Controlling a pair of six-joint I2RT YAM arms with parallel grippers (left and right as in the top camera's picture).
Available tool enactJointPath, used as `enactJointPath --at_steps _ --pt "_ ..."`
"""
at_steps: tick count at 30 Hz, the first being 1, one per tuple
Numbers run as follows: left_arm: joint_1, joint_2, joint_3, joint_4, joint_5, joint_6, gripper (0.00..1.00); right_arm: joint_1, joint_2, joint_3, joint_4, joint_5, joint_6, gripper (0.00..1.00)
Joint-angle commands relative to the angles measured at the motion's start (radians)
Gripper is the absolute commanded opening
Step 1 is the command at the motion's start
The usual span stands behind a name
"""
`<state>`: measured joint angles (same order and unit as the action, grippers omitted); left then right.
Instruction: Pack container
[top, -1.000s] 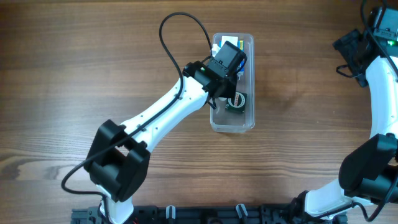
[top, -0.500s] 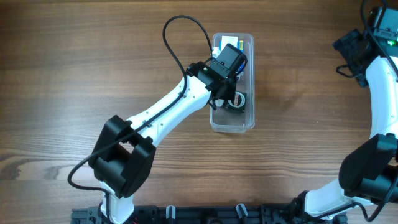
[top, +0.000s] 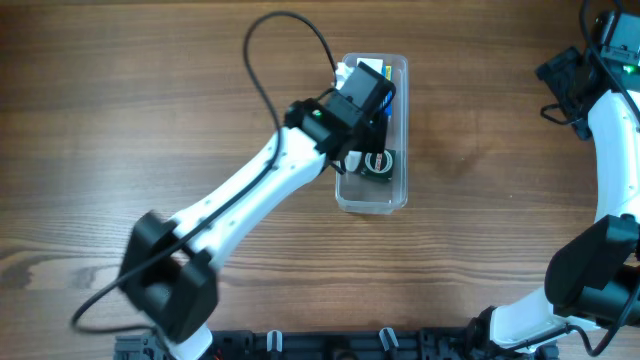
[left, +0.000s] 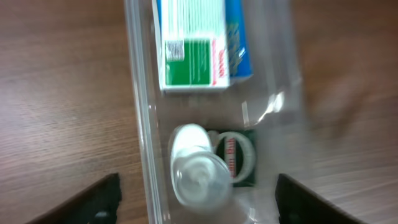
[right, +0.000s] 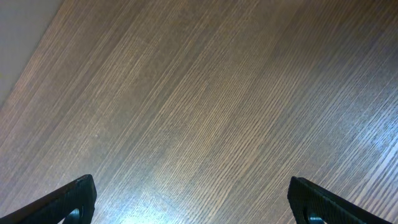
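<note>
**Desk:** Where is the container (top: 372, 204) sitting, and what is the left hand (left: 196, 199) doing?

**Photographer:** The container is lying on the bench (right: 186, 93) directly beneath the left hand. The hand's fingers are standing wide apart, both above the container, gripping nothing. A small white bottle (left: 198, 174) is lying under the gap between them, beside a dark round item (left: 239, 158). A green and blue box (left: 199, 43) is resting further ahead of the fingertips.

**Desk:** How is it looking to handle?

**Photographer:** It is looking light, thin-walled and glossy, so likely slippery and ready to flex under a squeeze. Pinching one long wall at the rim, close to a rounded corner where the plastic should be stiffest, is seeming the safest hold. The loose things inside are likely to slide if it tips.

**Desk:** And the arms?

**Photographer:** The left arm (top: 250, 190) is stretching diagonally across the bench, its wrist pointing down at a slant. The right arm (top: 610, 150) is folding up at the far side, with the right hand (right: 193, 199) hanging spread over bare wood, well apart from the container.
</note>
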<state>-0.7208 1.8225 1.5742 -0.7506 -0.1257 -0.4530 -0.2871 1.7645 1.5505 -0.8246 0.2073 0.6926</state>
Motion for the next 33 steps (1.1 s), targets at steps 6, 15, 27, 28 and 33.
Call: enactJointPath --at_steps 6,15,27,28,33 --pt "0.003 -0.334 0.004 -0.114 -0.060 0.000 1.00 0.002 0.016 -0.008 0.002 0.018 0.015 1.00" --pt "0.250 -0.446 -0.049 -0.401 -0.110 -0.035 1.00 0.002 0.016 -0.008 0.002 0.018 0.015 1.00" --pt "0.271 -0.446 -0.400 -0.145 0.095 0.079 1.00 0.002 0.016 -0.008 0.002 0.018 0.015 1.00" --pt "0.271 -0.446 -0.400 -0.153 0.096 0.079 1.00 0.002 0.016 -0.008 0.002 0.018 0.014 1.00" --pt "0.271 -0.446 -0.400 -0.182 0.068 0.085 1.00 0.002 0.016 -0.008 0.002 0.018 0.015 1.00"
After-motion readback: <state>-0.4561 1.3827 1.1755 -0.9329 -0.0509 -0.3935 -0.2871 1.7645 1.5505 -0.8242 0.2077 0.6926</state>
